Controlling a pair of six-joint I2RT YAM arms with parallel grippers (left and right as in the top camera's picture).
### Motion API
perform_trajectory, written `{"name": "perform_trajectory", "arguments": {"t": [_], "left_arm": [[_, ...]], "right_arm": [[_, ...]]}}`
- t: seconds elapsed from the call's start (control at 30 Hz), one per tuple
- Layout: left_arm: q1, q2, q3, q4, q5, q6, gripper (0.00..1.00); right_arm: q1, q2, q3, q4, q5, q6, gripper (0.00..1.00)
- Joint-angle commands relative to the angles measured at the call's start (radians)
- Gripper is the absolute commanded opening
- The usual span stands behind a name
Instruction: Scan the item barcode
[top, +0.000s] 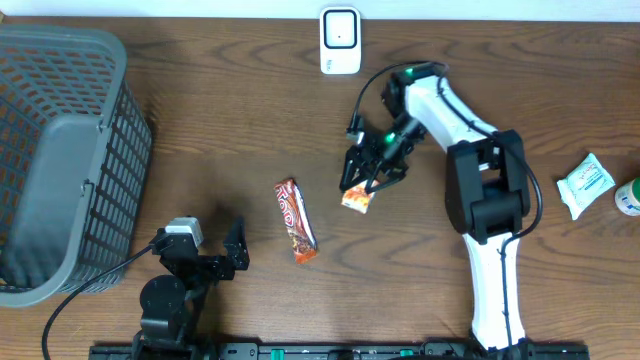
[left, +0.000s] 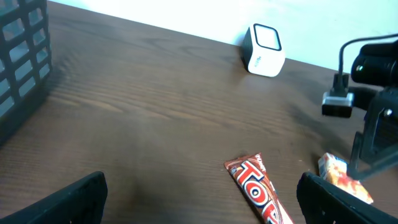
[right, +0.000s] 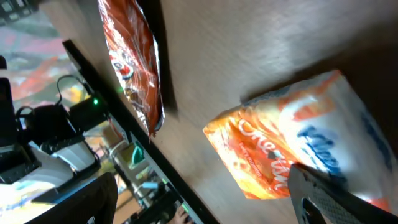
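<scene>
An orange and white snack packet (top: 356, 199) lies flat on the brown table just below my right gripper (top: 368, 176). In the right wrist view the packet (right: 292, 137) rests on the wood. My right gripper (right: 202, 193) stands open there, one finger (right: 323, 196) over the packet's edge, not clamping it. The white barcode scanner (top: 340, 41) stands at the table's back edge, above and left of the packet. My left gripper (top: 215, 255) sits near the front edge, open and holding nothing. The left wrist view has the scanner (left: 264, 50) far ahead.
A red-brown chocolate bar (top: 296, 220) lies between the two grippers, left of the packet. A grey mesh basket (top: 60, 150) fills the left side. A white and blue packet (top: 585, 184) and a green-topped object (top: 630, 197) lie at the right edge.
</scene>
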Motion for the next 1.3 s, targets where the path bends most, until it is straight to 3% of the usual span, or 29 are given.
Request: {"name": "perform_trajectory", "arguments": {"t": [0.0, 0.33, 0.47, 0.73, 1.0, 1.27], "left_arm": [[0.003, -0.006, -0.014, -0.029, 0.013, -0.009, 0.98], [0.003, -0.006, -0.014, -0.029, 0.013, -0.009, 0.98], [0.003, -0.006, -0.014, -0.029, 0.013, -0.009, 0.98], [0.003, -0.006, -0.014, -0.029, 0.013, -0.009, 0.98], [0.003, -0.006, -0.014, -0.029, 0.013, -0.009, 0.98], [0.003, -0.006, -0.014, -0.029, 0.013, -0.009, 0.98]], "right_arm": [[-0.009, -0.073, 0.070, -0.009, 0.012, -0.007, 0.85], [0.100, -0.160, 0.081, 0.003, 0.013, 0.038, 0.99], [0.181, -0.154, 0.054, 0.083, 0.052, 0.048, 0.99], [0.316, -0.104, 0.044, 0.187, 0.206, 0.267, 0.99], [0.388, -0.100, 0.037, 0.204, 0.332, 0.377, 0.99], [0.401, -0.091, -0.016, 0.399, 0.369, 0.435, 0.99]]}}
